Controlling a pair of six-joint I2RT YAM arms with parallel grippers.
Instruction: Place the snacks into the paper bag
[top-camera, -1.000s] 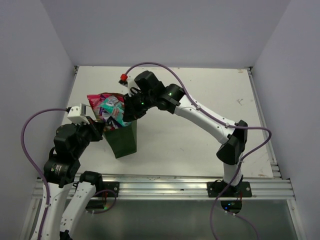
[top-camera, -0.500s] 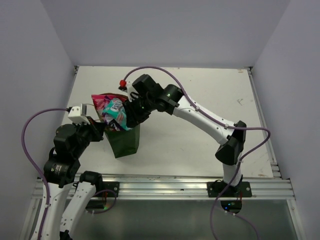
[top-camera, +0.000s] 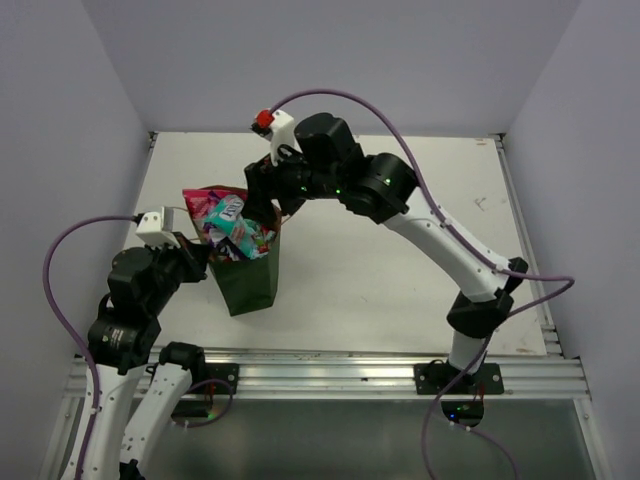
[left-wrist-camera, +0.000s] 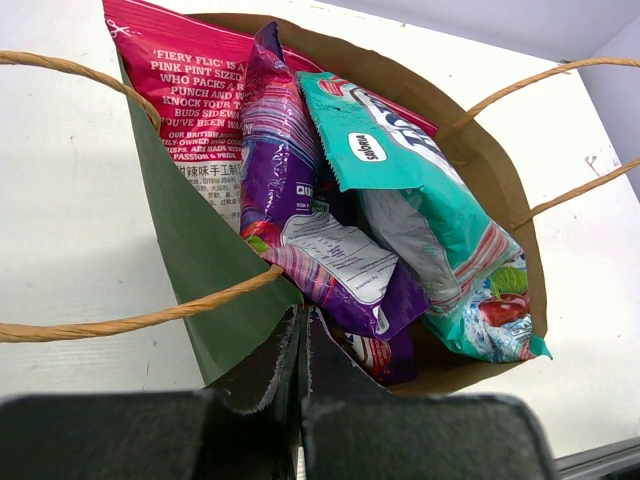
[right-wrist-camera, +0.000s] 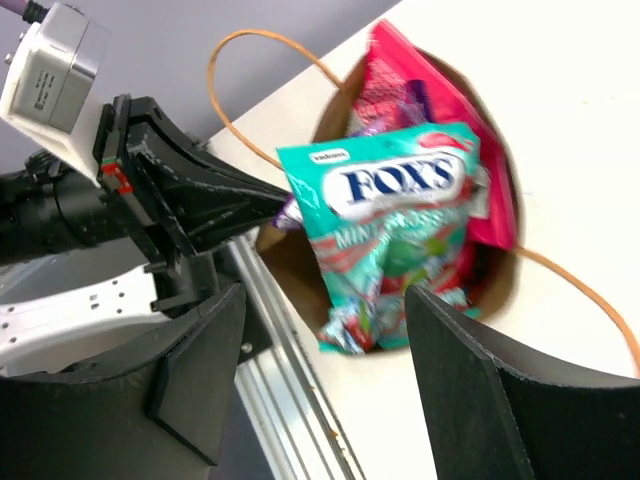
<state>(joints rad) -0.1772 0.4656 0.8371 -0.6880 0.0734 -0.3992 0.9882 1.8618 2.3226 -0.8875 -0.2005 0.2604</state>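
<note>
Well, the left gripper is pinched tight on the near rim of the paper bag, holding its mouth wide. The right gripper hangs spread and empty just above it. Straight below those open fingers the teal packet lies slanted, its upper end poking past the rim. The purple packet and red packet are tucked beside it, just beyond the left gripper's pinch. They look light, glossy and slippery, so I'd take the teal one by its flat sealed edge. The thin paper would likely buckle without that hold.
</note>
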